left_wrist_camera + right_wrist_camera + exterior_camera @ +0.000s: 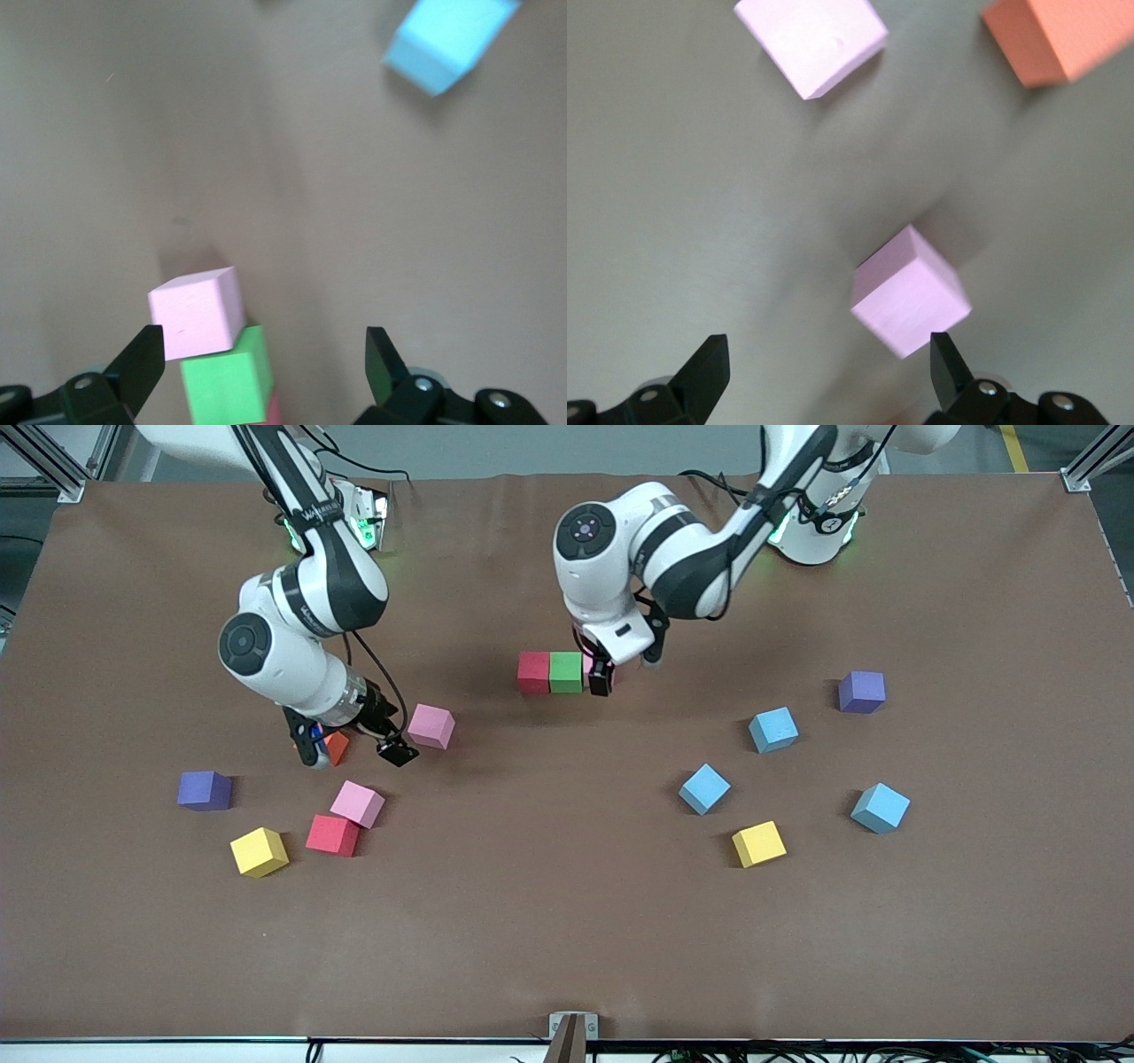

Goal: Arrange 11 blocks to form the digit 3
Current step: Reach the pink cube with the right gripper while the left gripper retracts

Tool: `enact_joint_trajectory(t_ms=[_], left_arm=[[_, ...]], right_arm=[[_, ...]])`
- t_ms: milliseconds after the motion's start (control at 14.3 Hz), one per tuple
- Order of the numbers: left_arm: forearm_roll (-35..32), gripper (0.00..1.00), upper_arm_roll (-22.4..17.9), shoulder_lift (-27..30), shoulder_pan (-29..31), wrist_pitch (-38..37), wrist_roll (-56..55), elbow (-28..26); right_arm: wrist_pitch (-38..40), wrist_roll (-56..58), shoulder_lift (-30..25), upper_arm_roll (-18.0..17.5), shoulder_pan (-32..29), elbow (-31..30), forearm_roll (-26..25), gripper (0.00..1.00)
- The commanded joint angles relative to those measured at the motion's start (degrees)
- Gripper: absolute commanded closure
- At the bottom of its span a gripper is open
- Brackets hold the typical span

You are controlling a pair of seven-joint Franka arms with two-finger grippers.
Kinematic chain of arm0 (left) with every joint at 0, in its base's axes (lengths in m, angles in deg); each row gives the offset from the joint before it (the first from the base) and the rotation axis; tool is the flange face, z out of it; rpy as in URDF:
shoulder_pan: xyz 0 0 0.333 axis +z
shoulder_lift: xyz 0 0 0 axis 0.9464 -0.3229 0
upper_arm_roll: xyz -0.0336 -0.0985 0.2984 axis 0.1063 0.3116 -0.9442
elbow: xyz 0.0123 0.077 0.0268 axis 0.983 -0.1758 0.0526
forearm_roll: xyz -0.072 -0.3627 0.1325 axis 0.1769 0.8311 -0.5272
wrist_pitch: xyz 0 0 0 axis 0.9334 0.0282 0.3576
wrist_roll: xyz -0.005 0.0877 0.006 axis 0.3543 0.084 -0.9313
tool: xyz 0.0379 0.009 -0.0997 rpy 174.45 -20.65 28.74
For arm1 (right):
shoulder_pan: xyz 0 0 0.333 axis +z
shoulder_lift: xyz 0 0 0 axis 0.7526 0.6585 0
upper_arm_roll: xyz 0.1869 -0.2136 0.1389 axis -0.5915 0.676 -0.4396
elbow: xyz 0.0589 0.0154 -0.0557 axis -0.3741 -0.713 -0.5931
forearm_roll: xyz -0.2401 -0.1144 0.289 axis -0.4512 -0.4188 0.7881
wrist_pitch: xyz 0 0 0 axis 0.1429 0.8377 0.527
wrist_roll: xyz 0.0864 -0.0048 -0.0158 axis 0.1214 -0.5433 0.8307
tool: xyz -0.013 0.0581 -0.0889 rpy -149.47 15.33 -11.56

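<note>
Blocks begin a row mid-table: red block [533,672], green block [566,672] and a pink block [197,312] touching, with the left gripper [611,673] spread wide over the pink end. Right gripper [354,748] hangs wide, holding nothing, over another pink block near the orange cube [336,747].

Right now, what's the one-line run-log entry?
row: red block, green block, pink block | left gripper: open over row | right gripper: open over another pink block

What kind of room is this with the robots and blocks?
Probably a robot lab. Two robot arms stand at a brown table with metal frame posts at its corners, coloured foam blocks lie scattered on it, and cables run along its edge.
</note>
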Motion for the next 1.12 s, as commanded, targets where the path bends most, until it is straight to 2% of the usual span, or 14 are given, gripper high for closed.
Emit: enact_joint_trajectory(t_ms=[0, 349, 628, 767, 906, 1046], left_arm=[[-0.3, 0.00, 0.2, -0.6, 4.9, -1.9, 11.3, 4.5], [-0.3, 0.00, 0.2, -1.5, 14.5, -1.9, 35.1, 9.7], [-0.3, 0.00, 0.2, -1.1, 22.5, -4.5, 54.8, 14.6], [-0.3, 0.00, 0.1, -0.8, 26.1, -9.3, 65.0, 18.2], [-0.3, 0.00, 0.1, -0.2, 29.8, -14.2, 74.7, 20.6], [-0.2, 0.00, 0.0, 2.2, 32.4, -17.8, 85.2, 20.7]], right_arm=[[1.7, 11.6, 1.0, -1.1, -2.1, 0.7, -1.2, 0.00], [2.6, 32.7, 2.0, -1.2, -1.7, 0.5, -1.3, 0.00], [2.6, 36.6, 3.9, -1.3, 0.2, 0.4, -2.4, 0.00], [2.6, 36.9, 4.7, -1.3, 1.8, 0.3, -7.7, 0.00], [2.6, 36.8, 5.2, -1.3, 2.1, 0.2, -8.1, 0.00], [2.0, 36.9, 5.5, -1.3, 2.6, -0.3, -8.1, 0.00]])
